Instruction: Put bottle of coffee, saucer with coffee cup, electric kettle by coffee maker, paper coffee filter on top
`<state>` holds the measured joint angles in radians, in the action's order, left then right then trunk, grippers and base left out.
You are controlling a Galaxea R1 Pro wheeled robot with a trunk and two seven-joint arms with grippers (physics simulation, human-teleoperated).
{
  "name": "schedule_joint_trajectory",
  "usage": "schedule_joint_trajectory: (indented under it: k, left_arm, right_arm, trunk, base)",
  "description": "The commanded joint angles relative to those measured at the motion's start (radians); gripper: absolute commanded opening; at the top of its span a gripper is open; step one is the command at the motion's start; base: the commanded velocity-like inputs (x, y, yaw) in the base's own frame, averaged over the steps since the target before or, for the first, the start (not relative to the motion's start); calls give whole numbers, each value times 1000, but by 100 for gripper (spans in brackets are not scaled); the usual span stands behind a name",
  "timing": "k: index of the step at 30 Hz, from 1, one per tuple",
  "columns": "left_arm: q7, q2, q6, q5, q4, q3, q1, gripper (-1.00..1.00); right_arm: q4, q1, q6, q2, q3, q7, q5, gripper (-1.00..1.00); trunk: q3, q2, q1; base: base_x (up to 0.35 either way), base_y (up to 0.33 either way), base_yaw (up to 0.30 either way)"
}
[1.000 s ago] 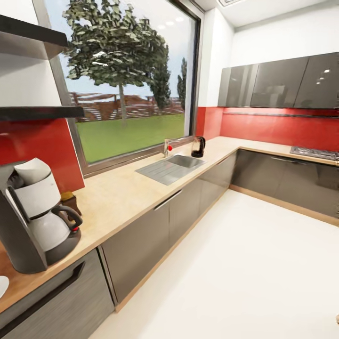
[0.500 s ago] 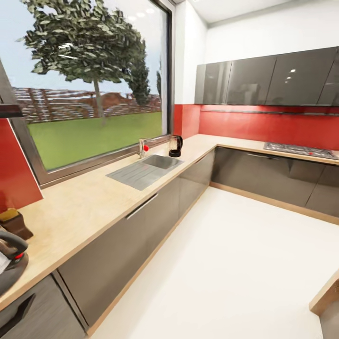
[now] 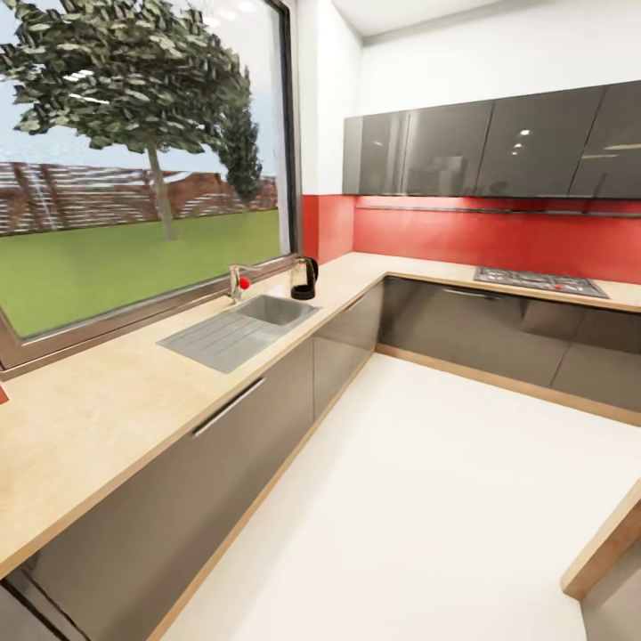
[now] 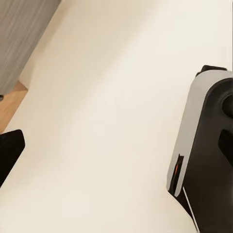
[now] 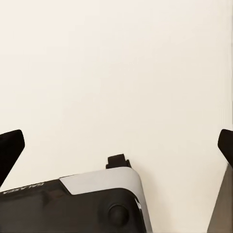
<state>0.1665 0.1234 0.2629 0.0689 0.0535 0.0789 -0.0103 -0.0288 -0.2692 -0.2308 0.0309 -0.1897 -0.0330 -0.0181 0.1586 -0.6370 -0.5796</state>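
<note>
Kettle (image 3: pixel 304 278) far ahead on countertop (image 3: pixel 107 418), beside sink (image 3: pixel 240 325).
Both grippers, left (image 4: pixel 116 160) and right (image 5: pixel 116 150), spread wide, empty, above floor; neither arm nearer.

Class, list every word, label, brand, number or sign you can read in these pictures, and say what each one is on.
Nothing legible.
Robot base: a short line of pale lettering near its edge, too small and blurred to read.
Kettle, hob, cabinets: no readable markings.

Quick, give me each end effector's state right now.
Left end effector: one fingertip in view over the floor; cannot be told.
Right end effector: open, fingertips wide apart, holding nothing.
</note>
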Motion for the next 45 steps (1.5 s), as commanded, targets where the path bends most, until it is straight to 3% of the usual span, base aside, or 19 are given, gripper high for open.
schedule_joint_trajectory:
  k: [1,17,30,45]
  left_arm:
    - [-2,0,2,4,2,7,0,100]
    - [-1,8,1,4,2,7,0,100]
    - [-2,0,-2,3,2,7,3,100]
    - [-2,9,1,2,2,5,3,100]
  right_arm:
    - [1,-1,-4,0,-3,0,-2,100]
    - [3,-1,-4,-17,-1,4,3,100]
    - [1,-1,-5,-4,-1,4,2,100]
    - [0,-1,-4,-10,-1,6,1,100]
  trunk:
    - [1,-1,-1]
    - [1,-1,-1]
    - [1,-1,-1]
    - [1,-1,-1]
  base:
    - [241,-173,-6]
    - [248,-173,-1]
    - [297,-170,0]
    - [299,-171,0]
